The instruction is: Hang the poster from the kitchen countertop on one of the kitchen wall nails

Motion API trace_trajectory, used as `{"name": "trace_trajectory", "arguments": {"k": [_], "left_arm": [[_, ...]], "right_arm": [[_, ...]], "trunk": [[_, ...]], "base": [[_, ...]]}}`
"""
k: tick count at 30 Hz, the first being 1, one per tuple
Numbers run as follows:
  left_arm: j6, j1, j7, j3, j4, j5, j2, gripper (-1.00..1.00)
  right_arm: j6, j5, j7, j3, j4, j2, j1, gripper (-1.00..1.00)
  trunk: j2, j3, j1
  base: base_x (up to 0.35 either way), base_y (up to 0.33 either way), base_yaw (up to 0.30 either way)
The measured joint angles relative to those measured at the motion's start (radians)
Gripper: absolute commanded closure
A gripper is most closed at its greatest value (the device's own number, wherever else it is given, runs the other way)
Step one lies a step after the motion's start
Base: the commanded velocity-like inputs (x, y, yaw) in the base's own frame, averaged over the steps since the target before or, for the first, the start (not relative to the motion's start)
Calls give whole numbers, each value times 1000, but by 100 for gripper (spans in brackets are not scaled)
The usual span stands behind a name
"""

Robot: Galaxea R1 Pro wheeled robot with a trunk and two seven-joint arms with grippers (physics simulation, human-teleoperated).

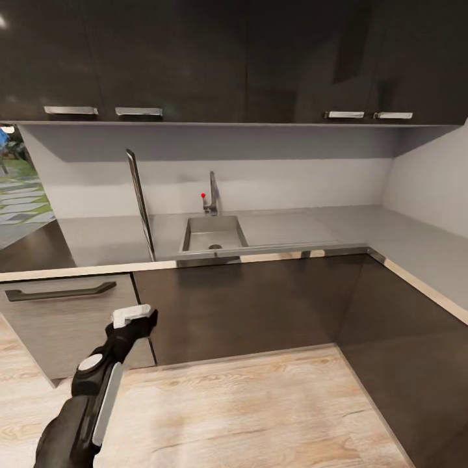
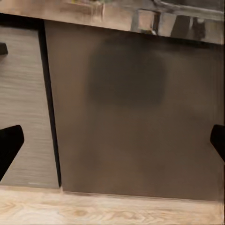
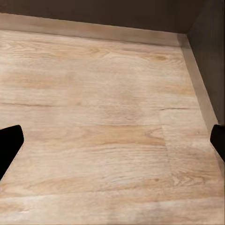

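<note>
**Poster on edge beside the sink, both end effectors released**

The poster (image 1: 140, 203) stood upright on the grey bench (image 1: 292, 227), seen almost edge-on as a thin dark frame, just beside the left rim of the inset steel sink (image 1: 213, 234). The tap (image 1: 211, 195) rose behind the sink against the pale backsplash, under a row of dark upper cabinets (image 1: 195, 58).

The left end effector (image 1: 133, 316) hung low in front of the dark cabinet fronts (image 1: 247, 305), well apart from the poster. In the left wrist view its fingertips (image 2: 10, 145) sat spread at the frame's edges — released, nothing between them — facing a brown cabinet door (image 2: 136, 112).

The right end effector (image 3: 112, 145) was likewise released, its fingertips (image 3: 9, 145) wide apart over the wooden floor (image 3: 93, 93) near a cabinet corner.
</note>
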Motion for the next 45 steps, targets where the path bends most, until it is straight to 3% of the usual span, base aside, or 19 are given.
{"name": "trace_trajectory", "arguments": {"k": [5, 7, 8, 10, 11, 15, 22, 27, 45], "left_arm": [[31, -166, 12, -6, 105, -7, -30, -100], [35, -244, 39, -6, 180, -10, -37, -100], [36, -284, 62, -7, 231, -11, -39, -100], [36, -325, 80, -7, 288, -12, -41, -100], [35, -374, 92, -8, 351, -13, -42, -100], [4, -483, 109, -8, 483, -15, -43, -100], [-38, -524, 195, -8, 527, -51, -45, -100], [-42, -528, 219, -10, 503, -64, -43, -100], [-44, -529, 227, -7, 451, -69, -39, -100]], "right_arm": [[-59, -14, -1, 0, -79, -3, 35, -100], [-72, -22, -5, 1, -198, -3, 99, -100], [-73, -25, -9, 1, -304, -2, 156, -100], [-73, -27, -15, 2, -395, -1, 213, -100], [-73, -28, -18, 2, -451, 0, 255, -100], [-74, -29, -24, 2, -476, 2, 314, -100], [-79, -29, -25, -1, -396, 2, 333, -100], [-80, -28, -25, -1, -385, 2, 335, -100], [-79, -27, -25, -2, -373, 3, 335, -100]], "trunk": [[0, 0, 0], [0, 0, 0], [0, 0, 0], [0, 0, 0], [0, 0, 0], [0, 0, 0], [0, 0, 0], [0, 0, 0], [0, 0, 0]], "base": [[0, 0, 0], [0, 0, 0], [0, 0, 0], [0, 0, 0], [0, 0, 0], [0, 0, 0], [0, 0, 0], [124, 0, 0], [200, 0, 0]]}}
